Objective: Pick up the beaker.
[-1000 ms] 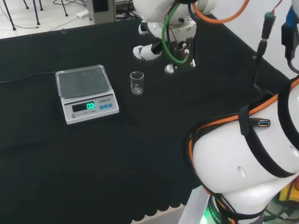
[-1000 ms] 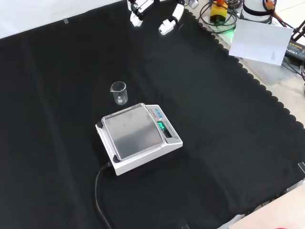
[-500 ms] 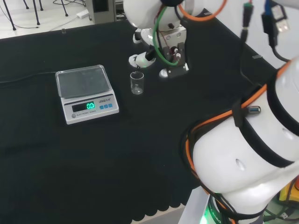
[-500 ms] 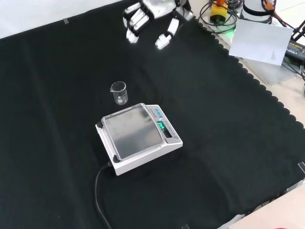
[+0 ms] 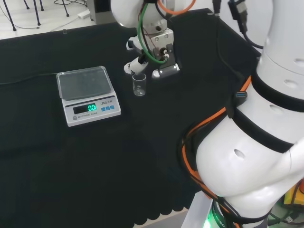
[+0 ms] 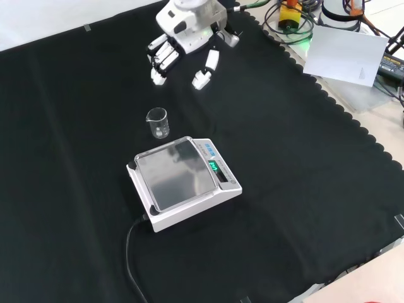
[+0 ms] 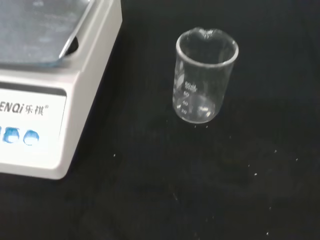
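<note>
Working across the head view from the left, we first meet a thin black cable [image 5: 19, 79] running over the black cloth [image 5: 95, 156] to the back of the flat white digital scale with a grey metal pan [image 5: 88, 95]. We take this scale as our landmark. It sits square on the cloth with its lit green display and blue buttons on the face nearest the camera.

Just to the right of the scale in that view, apart from it and not touching, stands the small clear glass beaker [image 5: 139, 84]. It is upright on the cloth, and we see printed graduation marks on its wall in the wrist view [image 7: 205, 75], where the pouring lip faces away from the camera. We think it is empty, though the clear glass makes that hard to settle.

Further right of the scale, above and just behind the beaker, hangs the black and white robot hand [image 5: 149, 59]. In the front view the hand [image 6: 183, 44] is beyond the scale, higher in the picture than the beaker [image 6: 158, 123], with bare cloth between fingertips and glass. Its fingers [image 6: 159, 62] are spread and nearly straight, the thumb [image 6: 206, 69] set apart from them, so the hand is released and grasps nothing.

At the far right of the head view rise the arm's own big white links [image 5: 256, 142], wrapped with orange and black cables.
</note>
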You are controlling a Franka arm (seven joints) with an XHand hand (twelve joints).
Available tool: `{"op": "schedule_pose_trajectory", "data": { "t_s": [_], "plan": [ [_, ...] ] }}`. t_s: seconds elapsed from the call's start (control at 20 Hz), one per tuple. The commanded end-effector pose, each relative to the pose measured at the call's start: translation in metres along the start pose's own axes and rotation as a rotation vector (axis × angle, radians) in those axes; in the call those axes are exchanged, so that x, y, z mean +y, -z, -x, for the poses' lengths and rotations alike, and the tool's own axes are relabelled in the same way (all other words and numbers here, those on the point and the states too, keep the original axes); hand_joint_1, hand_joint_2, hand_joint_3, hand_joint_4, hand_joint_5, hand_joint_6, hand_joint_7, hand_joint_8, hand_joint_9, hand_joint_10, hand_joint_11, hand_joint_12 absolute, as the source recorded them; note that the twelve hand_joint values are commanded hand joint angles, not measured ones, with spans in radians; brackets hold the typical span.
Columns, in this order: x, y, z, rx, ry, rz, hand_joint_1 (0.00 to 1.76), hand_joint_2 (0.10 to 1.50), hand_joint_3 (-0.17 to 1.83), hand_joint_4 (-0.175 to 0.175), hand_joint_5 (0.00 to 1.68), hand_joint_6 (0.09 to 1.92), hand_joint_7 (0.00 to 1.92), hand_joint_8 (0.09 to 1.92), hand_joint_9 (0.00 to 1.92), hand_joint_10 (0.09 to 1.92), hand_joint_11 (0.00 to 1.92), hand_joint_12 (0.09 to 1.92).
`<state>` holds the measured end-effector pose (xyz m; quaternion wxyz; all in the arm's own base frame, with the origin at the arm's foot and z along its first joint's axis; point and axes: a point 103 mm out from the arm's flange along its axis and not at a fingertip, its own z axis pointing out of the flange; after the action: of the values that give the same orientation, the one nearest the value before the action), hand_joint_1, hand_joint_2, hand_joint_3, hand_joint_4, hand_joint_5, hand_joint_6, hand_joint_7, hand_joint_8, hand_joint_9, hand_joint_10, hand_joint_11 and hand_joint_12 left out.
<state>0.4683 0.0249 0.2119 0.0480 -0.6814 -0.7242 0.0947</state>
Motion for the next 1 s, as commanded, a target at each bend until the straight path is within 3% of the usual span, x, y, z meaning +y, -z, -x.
{"op": "schedule_pose_trajectory", "data": {
  "t_s": [0.05,0.3,0.8,1.0],
  "plan": [
    [0.015,-0.018,-0.013,-0.085,0.021,-0.109,0.71,0.68,0.47,0.033,0.07,0.10,0.02,0.69,0.18,0.90,0.00,1.38],
    [0.026,-0.028,-0.013,-0.085,0.027,-0.152,0.74,0.63,0.43,0.056,0.05,0.09,0.00,0.59,0.14,0.90,0.00,1.36],
    [0.042,-0.036,-0.003,-0.054,0.026,-0.196,0.78,0.70,0.48,0.034,0.20,0.09,0.04,0.67,0.17,0.89,0.00,1.37],
    [0.047,-0.040,-0.006,-0.079,0.009,-0.215,0.78,0.70,0.49,0.030,0.22,0.09,0.05,0.68,0.18,0.89,0.00,1.37]
  ]
}}
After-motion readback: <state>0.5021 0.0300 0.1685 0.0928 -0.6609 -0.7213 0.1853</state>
